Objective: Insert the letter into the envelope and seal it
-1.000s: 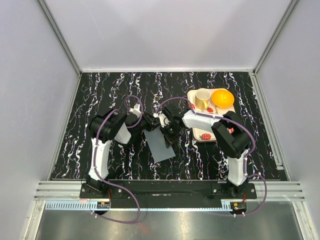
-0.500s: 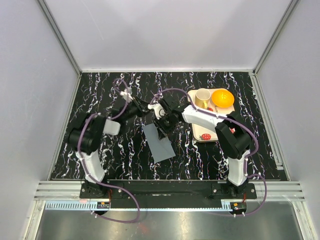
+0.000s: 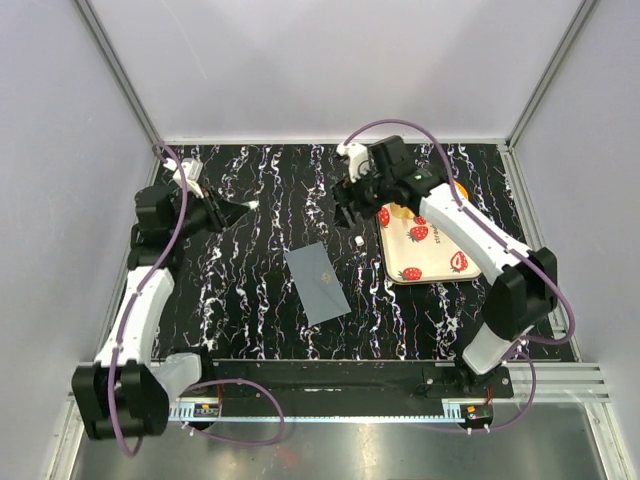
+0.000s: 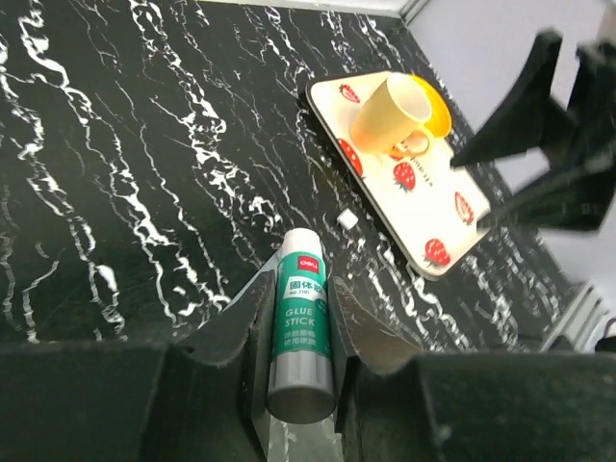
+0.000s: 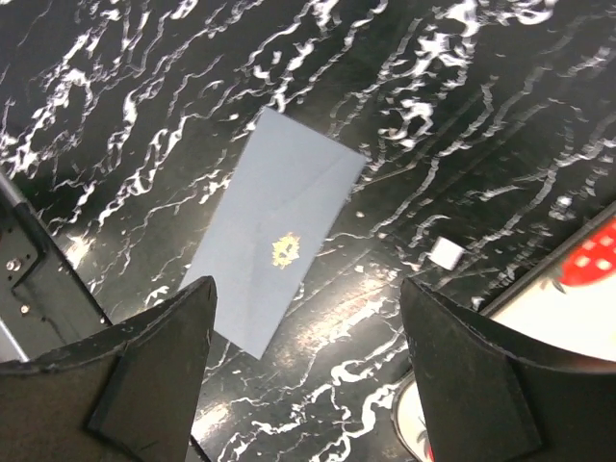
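Well clear of both grippers, the envelope [image 3: 317,283] lies seal up near the desk's middle, toward the near edge. A white cap [image 3: 358,241] sits between it and the tray [image 3: 436,250] by the right edge. Above them hangs the right gripper [image 3: 350,215], jaws spread. The left gripper [image 3: 232,210], near the far-left corner, pinches a glue stick [image 4: 302,332].

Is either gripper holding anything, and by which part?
The left gripper clamps a glue stick by the sides of its labelled body, white end sticking out. The right gripper is open and empty.
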Controlling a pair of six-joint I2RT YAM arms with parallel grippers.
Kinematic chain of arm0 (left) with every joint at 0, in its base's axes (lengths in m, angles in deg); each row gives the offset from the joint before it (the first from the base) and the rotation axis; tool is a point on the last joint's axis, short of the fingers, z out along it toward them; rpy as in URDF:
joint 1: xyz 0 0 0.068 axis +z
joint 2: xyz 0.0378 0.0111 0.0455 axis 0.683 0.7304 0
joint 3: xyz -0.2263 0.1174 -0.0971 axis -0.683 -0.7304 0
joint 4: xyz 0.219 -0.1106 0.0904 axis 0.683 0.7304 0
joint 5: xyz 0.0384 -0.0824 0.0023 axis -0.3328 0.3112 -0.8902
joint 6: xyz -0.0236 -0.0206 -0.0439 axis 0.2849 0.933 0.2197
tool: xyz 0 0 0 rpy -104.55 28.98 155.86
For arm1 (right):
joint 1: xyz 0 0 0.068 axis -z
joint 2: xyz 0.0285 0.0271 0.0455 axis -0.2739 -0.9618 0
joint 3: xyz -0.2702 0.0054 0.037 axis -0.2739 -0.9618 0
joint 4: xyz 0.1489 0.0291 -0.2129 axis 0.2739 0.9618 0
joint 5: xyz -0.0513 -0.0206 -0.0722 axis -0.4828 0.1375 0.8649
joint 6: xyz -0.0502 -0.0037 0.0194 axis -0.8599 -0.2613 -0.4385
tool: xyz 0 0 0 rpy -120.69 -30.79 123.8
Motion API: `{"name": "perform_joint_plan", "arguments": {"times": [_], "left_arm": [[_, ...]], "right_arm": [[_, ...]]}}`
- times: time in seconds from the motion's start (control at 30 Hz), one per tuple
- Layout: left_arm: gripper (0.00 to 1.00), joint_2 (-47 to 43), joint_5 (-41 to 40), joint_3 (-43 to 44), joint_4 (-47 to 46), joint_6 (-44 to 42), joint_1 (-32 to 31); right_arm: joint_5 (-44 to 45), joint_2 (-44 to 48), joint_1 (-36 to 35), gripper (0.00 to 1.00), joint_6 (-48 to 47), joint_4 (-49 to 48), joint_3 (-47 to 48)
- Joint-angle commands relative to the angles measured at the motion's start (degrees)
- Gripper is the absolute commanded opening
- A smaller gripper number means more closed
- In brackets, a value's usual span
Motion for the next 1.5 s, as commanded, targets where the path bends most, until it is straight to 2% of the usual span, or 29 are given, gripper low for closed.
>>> {"name": "perform_joint_plan", "arguments": {"times": [0.0, 0.07, 0.1, 0.17, 0.2, 0.23, 0.37, 0.43, 0.57, 0.77, 0.9, 1.17, 1.3, 1.47], "left_arm": [[0.00, -7.99, 8.85, 4.78, 19.17, -17.57, 1.91], [0.00, -10.37, 14.64, 4.43, 19.19, -16.63, 1.91], [0.00, -12.04, 18.51, 3.64, 15.27, -15.48, 1.91], [0.00, -13.54, 30.43, 0.48, 10.07, -12.67, 1.48], [0.00, -15.03, 30.58, -0.22, 6.83, -12.74, 0.60], [0.00, -16.00, 30.93, -0.40, 7.40, -14.83, -0.19], [0.00, -22.32, 32.60, -0.49, 11.27, -33.43, -2.30], [0.00, -24.00, 32.26, -0.32, 12.24, -37.60, -6.85], [0.00, -23.04, 29.97, 2.31, 18.38, -49.96, -13.36], [0.00, -21.11, 23.65, 5.83, 27.88, -62.47, -23.65], [0.00, -20.58, 21.54, 6.27, 27.98, -63.98, -27.96], [0.00, -19.61, 19.69, 7.42, 27.98, -64.60, -31.30], [0.00, -19.52, 18.19, 7.33, 27.98, -65.21, -32.97], [0.00, -19.79, 17.05, 7.24, 28.06, -65.83, -33.68]], "right_arm": [[3.27, 1.68, 3.91, 0.82, -0.90, 3.22, 0.17], [-2.33, 1.76, 4.80, 0.82, -0.73, 4.45, 1.40], [-4.88, 2.11, 5.06, 0.82, -0.12, 4.37, 1.67], [-16.12, 3.77, 4.98, 0.82, -1.42, 3.76, 1.32], [-19.38, 4.66, 4.98, 0.83, -2.04, 3.14, 1.06], [-24.98, 5.36, 4.98, 0.84, -2.65, 2.79, 0.79], [-36.00, 8.26, 4.72, 0.86, -5.47, 6.72, 0.96], [-39.78, 7.92, 4.01, 0.86, -5.56, 8.58, 1.58], [-42.61, 7.91, -1.16, 0.85, -3.89, 9.64, 1.41], [-44.20, 8.79, -8.55, 0.86, 0.77, 5.34, 0.27], [-43.49, 8.71, -9.96, 0.86, 5.86, 0.16, -1.58], [-43.23, 5.72, -13.91, 0.80, 8.15, -1.25, -1.23], [-43.31, 5.46, -15.24, 0.74, 9.38, -2.66, -1.58], [-43.49, 5.54, -15.59, 0.50, 10.87, -3.98, -2.72]]}}
